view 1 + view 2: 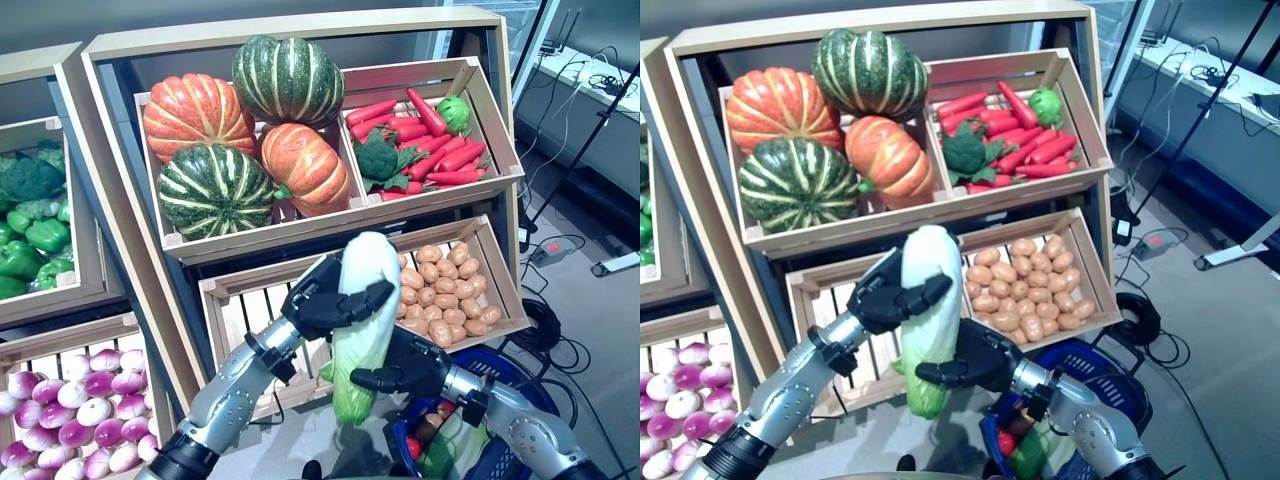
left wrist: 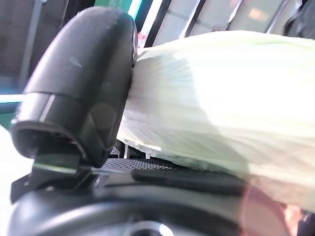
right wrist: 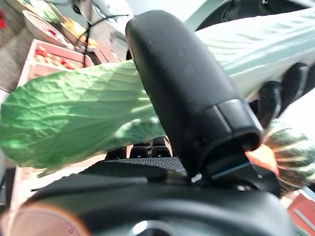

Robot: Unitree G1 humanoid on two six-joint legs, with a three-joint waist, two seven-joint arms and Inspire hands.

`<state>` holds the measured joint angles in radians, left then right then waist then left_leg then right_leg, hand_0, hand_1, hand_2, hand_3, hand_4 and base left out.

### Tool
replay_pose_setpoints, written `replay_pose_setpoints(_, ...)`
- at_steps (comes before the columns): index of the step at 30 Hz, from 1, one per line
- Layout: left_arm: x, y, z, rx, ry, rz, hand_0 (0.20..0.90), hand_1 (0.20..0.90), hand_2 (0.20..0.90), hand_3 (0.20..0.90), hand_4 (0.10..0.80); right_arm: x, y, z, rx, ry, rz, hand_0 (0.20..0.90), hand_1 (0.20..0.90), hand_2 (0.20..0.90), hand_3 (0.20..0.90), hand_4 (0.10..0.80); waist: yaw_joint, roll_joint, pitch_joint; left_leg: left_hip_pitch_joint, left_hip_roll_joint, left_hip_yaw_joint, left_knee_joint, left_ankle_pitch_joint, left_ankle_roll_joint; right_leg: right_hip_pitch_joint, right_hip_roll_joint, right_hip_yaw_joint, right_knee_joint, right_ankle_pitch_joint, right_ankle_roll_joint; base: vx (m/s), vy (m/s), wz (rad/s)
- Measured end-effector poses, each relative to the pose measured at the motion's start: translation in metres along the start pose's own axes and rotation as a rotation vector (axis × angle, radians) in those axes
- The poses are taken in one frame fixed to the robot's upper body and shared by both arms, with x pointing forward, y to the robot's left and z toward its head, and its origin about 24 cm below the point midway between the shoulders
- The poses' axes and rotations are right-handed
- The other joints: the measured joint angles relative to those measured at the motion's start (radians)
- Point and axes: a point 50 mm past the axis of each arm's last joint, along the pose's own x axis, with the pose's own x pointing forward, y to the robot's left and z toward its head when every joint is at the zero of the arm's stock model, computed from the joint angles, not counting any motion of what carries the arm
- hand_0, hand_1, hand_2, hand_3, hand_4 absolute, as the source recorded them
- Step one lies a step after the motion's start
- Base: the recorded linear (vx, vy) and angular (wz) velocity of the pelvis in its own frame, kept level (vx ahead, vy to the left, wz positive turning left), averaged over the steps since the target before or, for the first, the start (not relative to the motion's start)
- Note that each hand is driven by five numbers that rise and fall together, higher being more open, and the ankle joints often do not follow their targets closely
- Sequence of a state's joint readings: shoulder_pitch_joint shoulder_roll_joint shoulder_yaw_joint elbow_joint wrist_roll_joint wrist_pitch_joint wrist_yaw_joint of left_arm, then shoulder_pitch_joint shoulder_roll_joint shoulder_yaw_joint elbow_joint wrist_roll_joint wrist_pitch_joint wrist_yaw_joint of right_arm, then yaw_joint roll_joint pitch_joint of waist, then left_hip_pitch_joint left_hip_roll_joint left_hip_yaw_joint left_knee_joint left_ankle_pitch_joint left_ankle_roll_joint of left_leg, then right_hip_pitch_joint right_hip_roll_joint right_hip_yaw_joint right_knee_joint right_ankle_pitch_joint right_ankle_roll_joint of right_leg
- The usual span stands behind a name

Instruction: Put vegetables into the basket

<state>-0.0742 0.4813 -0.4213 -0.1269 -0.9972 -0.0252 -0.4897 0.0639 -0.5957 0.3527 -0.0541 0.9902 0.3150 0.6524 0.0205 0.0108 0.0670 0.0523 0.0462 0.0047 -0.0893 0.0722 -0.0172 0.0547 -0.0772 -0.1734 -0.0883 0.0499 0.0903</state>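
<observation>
A long napa cabbage (image 1: 368,262), white at its top and green at its lower end, hangs upright in front of the shelf. My left hand (image 1: 318,300) is shut on its upper half, with fingers wrapped across the pale leaves (image 2: 221,98). My right hand (image 1: 408,366) is open around the lower half, its thumb (image 3: 187,88) lying over the green leaf (image 3: 74,113). The blue basket (image 1: 503,366) sits just below and to the right of the cabbage, with some vegetables in it, partly hidden by my right arm.
Wooden shelf crates stand behind: striped pumpkins (image 1: 250,130), red carrots with broccoli (image 1: 420,140), potatoes (image 1: 445,290), and a slatted crate (image 1: 245,310) behind my left arm. Green peppers (image 1: 30,235) and purple-white bulbs (image 1: 70,400) lie left. Cables run on the floor at right.
</observation>
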Motion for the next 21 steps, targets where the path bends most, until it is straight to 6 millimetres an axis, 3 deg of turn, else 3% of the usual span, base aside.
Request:
replay_pose_setpoints(6, -0.003, -0.003, -0.004, -0.012, 0.048, -0.073, 0.300, 0.300, 0.300, 0.300, 0.400, 0.003, 0.004, -0.005, 0.013, 0.084, 0.041, 0.900, 0.900, 0.900, 0.900, 0.800, 0.001, 0.002, -0.014, 0.000, 0.000, -0.001, -0.006, -0.001, 0.000, 0.000, 0.000, 0.000, 0.000, 0.000, 0.000, 0.000, 0.000, 0.00)
replay_pose_setpoints(7, -0.005, -0.003, -0.005, -0.018, 0.058, -0.081, 0.300, 0.300, 0.300, 0.300, 0.400, 0.003, 0.005, -0.007, 0.018, 0.097, 0.049, 0.822, 0.822, 0.822, 0.822, 0.748, 0.001, 0.001, -0.019, 0.000, 0.000, -0.001, -0.006, -0.001, 0.000, 0.000, 0.000, 0.000, 0.000, 0.000, 0.000, 0.000, 0.000, 0.00)
replay_pose_setpoints(8, -0.006, -0.004, -0.006, -0.023, 0.070, -0.090, 0.300, 0.300, 0.300, 0.300, 0.400, 0.003, 0.005, -0.009, 0.026, 0.112, 0.056, 0.465, 0.465, 0.465, 0.465, 0.510, 0.002, 0.001, -0.022, 0.000, 0.000, -0.001, -0.006, -0.001, 0.000, 0.000, 0.000, 0.000, 0.000, 0.000, 0.000, 0.000, 0.000, 0.00)
replay_pose_setpoints(9, -0.006, -0.004, -0.007, -0.024, 0.077, -0.095, 0.300, 0.300, 0.300, 0.300, 0.400, 0.003, 0.005, -0.010, 0.030, 0.123, 0.061, 0.300, 0.300, 0.300, 0.300, 0.400, 0.002, 0.000, -0.024, 0.000, -0.001, -0.001, -0.006, -0.001, 0.000, 0.000, 0.000, 0.000, 0.000, 0.000, 0.000, 0.000, 0.000, 0.00)
replay_pose_setpoints(21, -0.009, -0.002, -0.002, -0.032, 0.051, -0.080, 0.300, 0.300, 0.300, 0.300, 0.400, 0.008, 0.012, -0.010, -0.007, 0.164, 0.107, 0.300, 0.300, 0.300, 0.300, 0.400, -0.001, -0.003, -0.027, 0.000, 0.000, -0.002, -0.006, -0.002, 0.002, 0.000, 0.000, 0.000, 0.000, -0.001, 0.000, 0.000, 0.000, 0.00)
